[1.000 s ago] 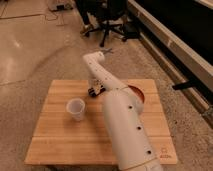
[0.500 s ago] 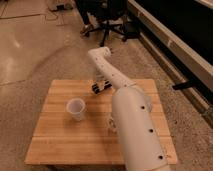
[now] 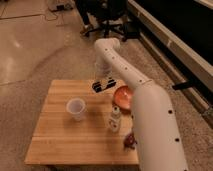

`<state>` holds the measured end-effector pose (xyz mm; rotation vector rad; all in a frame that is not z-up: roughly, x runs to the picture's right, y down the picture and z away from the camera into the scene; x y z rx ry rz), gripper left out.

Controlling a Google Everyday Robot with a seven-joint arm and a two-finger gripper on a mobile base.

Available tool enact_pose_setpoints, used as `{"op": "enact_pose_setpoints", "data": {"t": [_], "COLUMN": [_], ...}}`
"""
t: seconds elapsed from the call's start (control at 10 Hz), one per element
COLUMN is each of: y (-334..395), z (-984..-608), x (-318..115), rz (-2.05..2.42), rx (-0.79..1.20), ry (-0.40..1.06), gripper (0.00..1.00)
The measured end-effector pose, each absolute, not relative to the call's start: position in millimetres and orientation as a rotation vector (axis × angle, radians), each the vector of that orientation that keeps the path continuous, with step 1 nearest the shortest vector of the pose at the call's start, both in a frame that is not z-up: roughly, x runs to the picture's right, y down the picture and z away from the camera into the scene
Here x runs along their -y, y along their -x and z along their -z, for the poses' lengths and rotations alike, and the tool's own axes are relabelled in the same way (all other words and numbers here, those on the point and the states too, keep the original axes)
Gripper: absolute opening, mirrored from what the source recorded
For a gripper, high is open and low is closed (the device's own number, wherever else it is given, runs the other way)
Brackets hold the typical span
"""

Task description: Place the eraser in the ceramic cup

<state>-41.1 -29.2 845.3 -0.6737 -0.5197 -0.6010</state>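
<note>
Currently in hand: carry phase; eraser (image 3: 104,86) judged lifted, not yet placed.
Claw (image 3: 103,82): closed on the eraser, hovering over the worktop's (image 3: 55,135) far edge, about mid-width.
Ceramic cup (image 3: 76,107): upright, between centre and left edge, well apart from the claw.
Next move: claw to be centred over the cup rim, eraser tipped end-down, then released.
Clutter: orange bowl (image 3: 122,95) by the right edge, to be avoided.

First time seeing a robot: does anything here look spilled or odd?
Nothing stands out. The ceramic cup and small bottle stand upright; the gripper holds the eraser above the far side of the table.
</note>
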Motion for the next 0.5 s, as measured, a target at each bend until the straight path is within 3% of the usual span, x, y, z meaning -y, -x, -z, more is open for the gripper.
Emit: {"op": "enact_pose_setpoints", "data": {"t": [0.3,0.5], "y": [63.4,75.0], "z": [-785.6,-769.4], "x": [22.5,21.4], "rz": [0.584,0.577], "rx": [0.658,0.716], "ry": [0.722,0.736], "gripper": [0.0,0.0]}}
